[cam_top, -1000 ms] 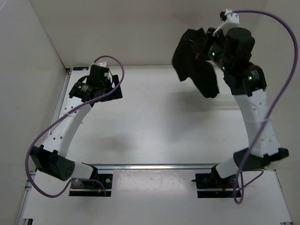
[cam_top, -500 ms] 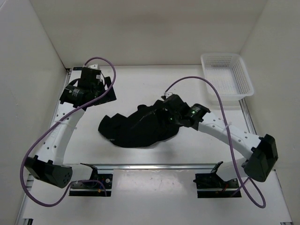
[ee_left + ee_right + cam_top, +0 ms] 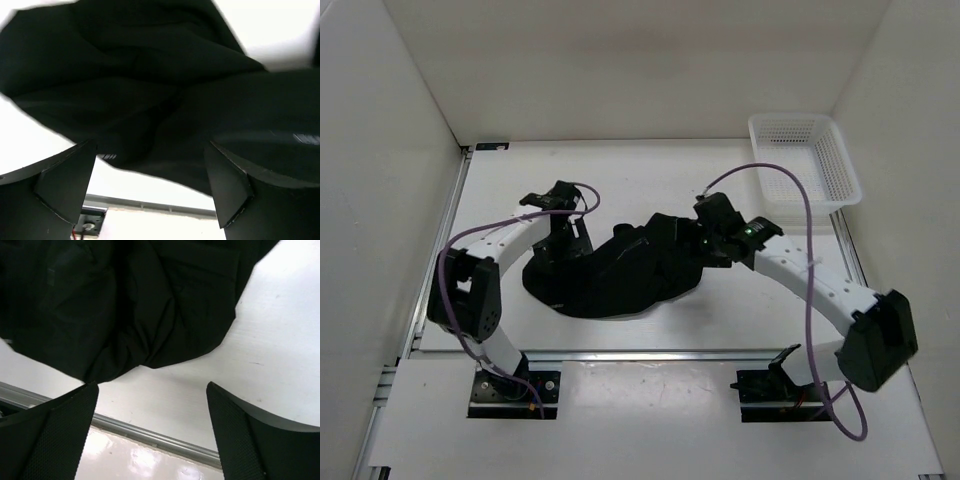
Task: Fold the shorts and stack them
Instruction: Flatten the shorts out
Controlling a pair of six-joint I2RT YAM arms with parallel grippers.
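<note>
Plain black soft fabric shorts (image 3: 620, 278) are seen crumpled mid-table, betw. both arms. Left gripper (image 3: 562, 245) & right gripper (image 3: 698, 240), fingers apart, are set over opp. ends, nothing clamped. Fabric is judged light, limp, non-fragile; best pinched at waistband/hem corners. White plastic mesh basket (image 3: 846, 175) sits far right.

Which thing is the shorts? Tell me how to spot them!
Find the white table. In its middle lies a crumpled black heap, the shorts. They are soft, dark and rumpled, unlike the stiff white basket in the far right corner.
</note>
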